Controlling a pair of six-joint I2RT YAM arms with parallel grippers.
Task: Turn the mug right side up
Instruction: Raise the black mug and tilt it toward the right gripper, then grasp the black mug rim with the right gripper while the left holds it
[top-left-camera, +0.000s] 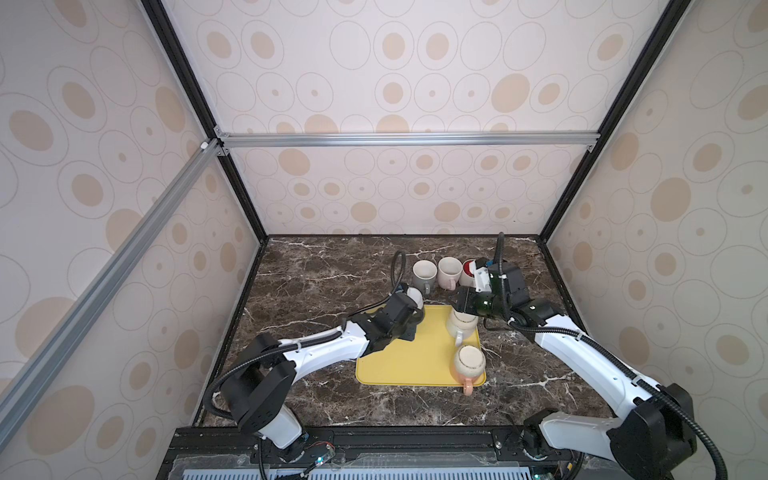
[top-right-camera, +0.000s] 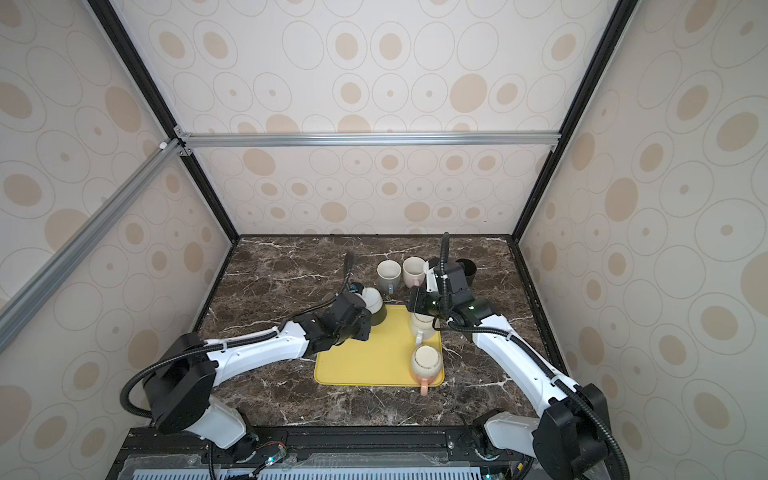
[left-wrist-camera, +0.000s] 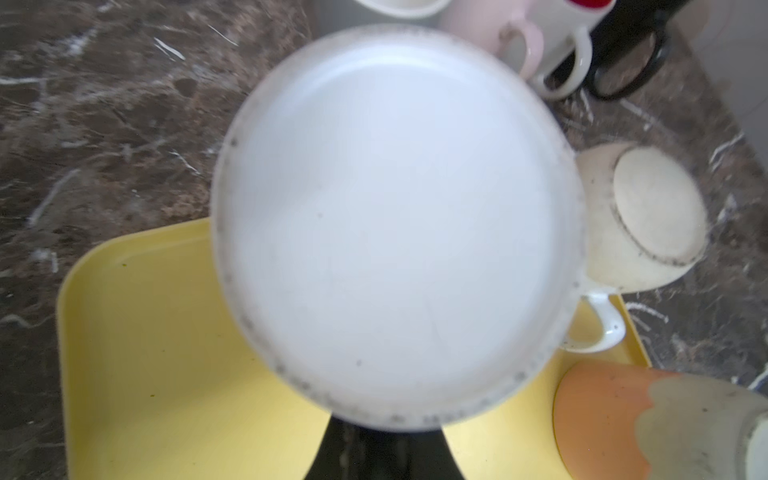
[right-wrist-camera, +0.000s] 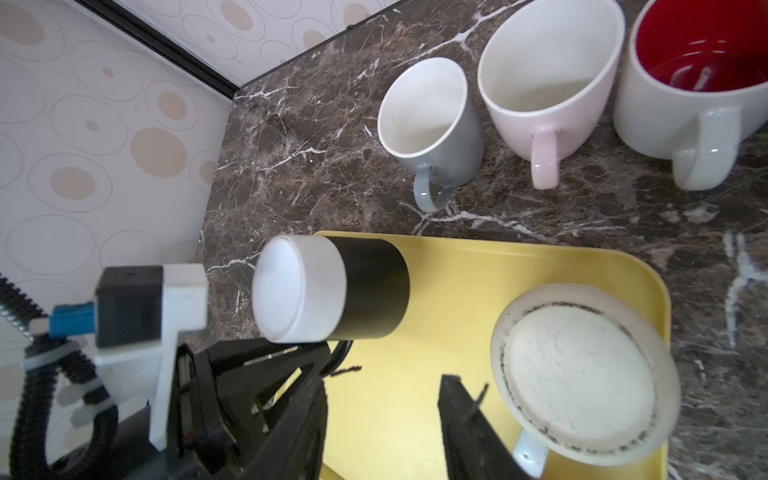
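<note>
Black mug (left-wrist-camera: 395, 224) in left tool (top-left-camera: 413, 320); cream mug (right-wrist-camera: 582, 374), orange mug (top-left-camera: 468, 365) inverted on tray (top-left-camera: 395, 365)

Bright even light, mug (left-wrist-camera: 395, 224) blurred close-up

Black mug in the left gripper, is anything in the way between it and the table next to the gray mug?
Nothing visible: the marble between the black mug and the gray mug is bare.
</note>
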